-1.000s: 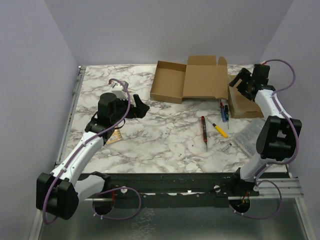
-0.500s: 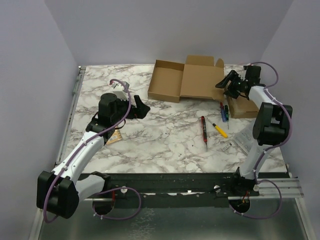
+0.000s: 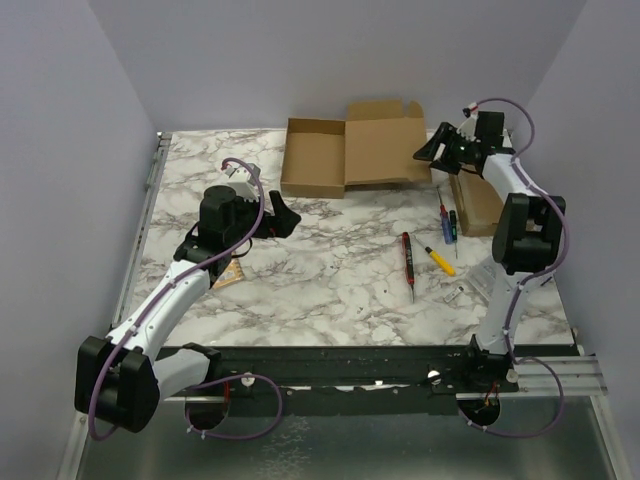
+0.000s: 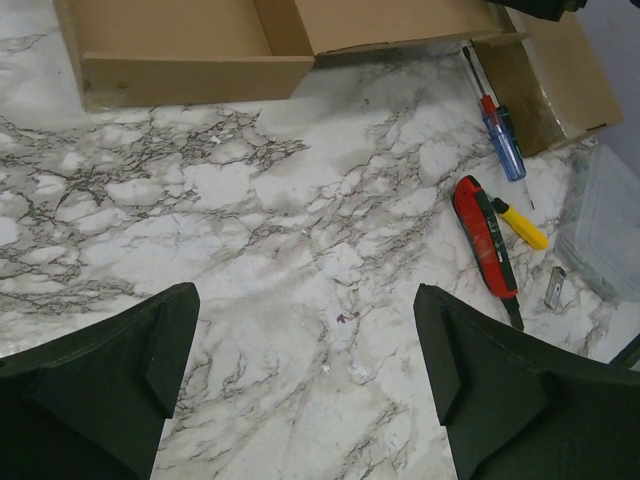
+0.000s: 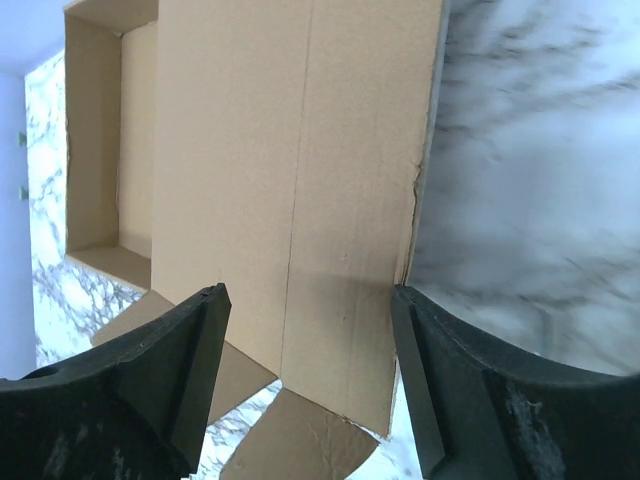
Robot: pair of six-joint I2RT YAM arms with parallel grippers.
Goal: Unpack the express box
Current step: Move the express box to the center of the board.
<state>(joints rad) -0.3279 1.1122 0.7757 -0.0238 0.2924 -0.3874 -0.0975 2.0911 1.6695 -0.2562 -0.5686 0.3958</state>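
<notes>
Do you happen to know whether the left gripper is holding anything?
No, the left gripper stands open above the marble table, with nothing between its jaws.

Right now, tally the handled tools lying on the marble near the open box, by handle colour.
Red tool: 1
Yellow screwdriver: 1
Blue screwdriver: 1 (a dark one may lie alongside; cannot tell)
Total: 3 certain
</notes>
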